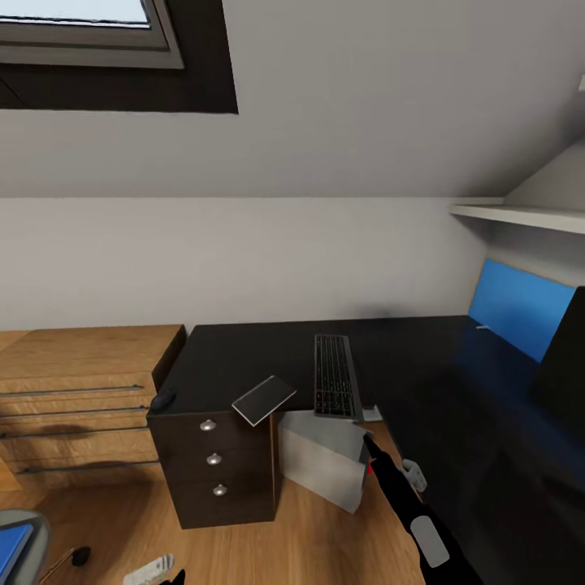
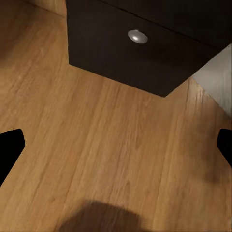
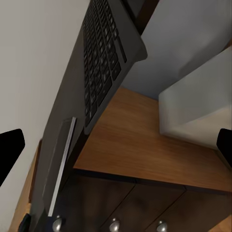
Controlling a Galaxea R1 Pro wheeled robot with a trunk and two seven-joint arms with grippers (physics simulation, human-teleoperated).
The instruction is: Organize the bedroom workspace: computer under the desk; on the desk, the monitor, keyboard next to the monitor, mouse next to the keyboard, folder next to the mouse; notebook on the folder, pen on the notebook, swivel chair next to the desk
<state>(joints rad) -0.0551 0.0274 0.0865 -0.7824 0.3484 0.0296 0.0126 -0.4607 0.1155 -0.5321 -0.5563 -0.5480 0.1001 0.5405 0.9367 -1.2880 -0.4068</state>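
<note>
Head view high, facing down over the desk (image 1: 268, 357); left wrist close above floor (image 2: 96, 145); right wrist low, seemingly tilted, sharing keyboard (image 3: 104, 58) and drawers (image 1: 213, 459).

The keyboard (image 3: 104, 58) overhangs the black tabletop (image 3: 58, 125) edge, the notebook (image 3: 60, 164) beside it, the computer (image 3: 198, 111) below.

It was an attic bedroom used as a home office: a skylight (image 1: 81, 32) sat upper left in sloped grey walls, a black desk (image 1: 244, 357) and keyboard (image 1: 335, 376) mid-frame, wood floor (image 1: 325, 544) below.
</note>
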